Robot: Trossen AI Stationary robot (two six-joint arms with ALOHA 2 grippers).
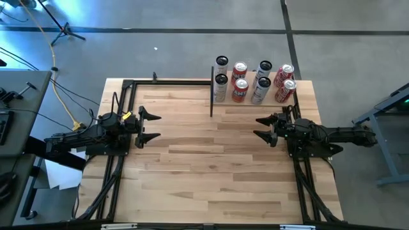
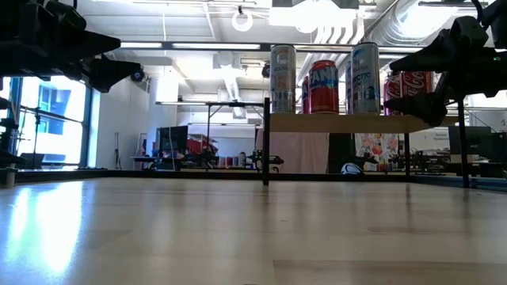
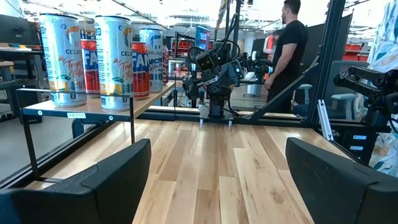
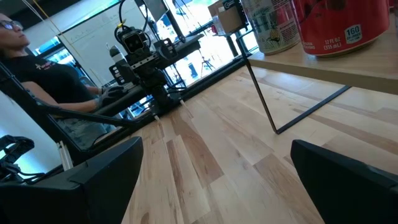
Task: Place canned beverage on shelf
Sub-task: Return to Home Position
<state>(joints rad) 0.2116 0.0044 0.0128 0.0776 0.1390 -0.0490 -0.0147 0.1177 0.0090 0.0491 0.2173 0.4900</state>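
Pale plank table [image 1: 211,166] fills the foreground. Left gripper [image 1: 153,126] hangs over its left side and right gripper [image 1: 259,126] over its right side, both with fingers spread wide apart.

The right one sits just in front of the shelf [image 2: 341,123], which stands at the table's far right edge. It's a small light wood board raised on thin black uprights.

Eight cans [image 1: 239,89] stand upright on it, in two rows of four, matched front to back:
- **White cans** [image 3: 115,59]: tall, at the end nearest the table's middle. They read "CELS", and the rest curves out of sight.
- **Red cans** [image 2: 323,87]: next along, showing "ANTA". Up close, one has "160" and "12 FL OZ (355 mL)".
- **White-blue cans** [image 2: 366,79]: tall, with something like "ARCTIC", but it's hard to be sure.
- **End cans** [image 2: 408,83]: red with white script, partly blocked by the right gripper in the low view.

From table height the back row is mostly hidden behind the front one. Beyond the table, a person [image 3: 289,43] in black stands in the room.
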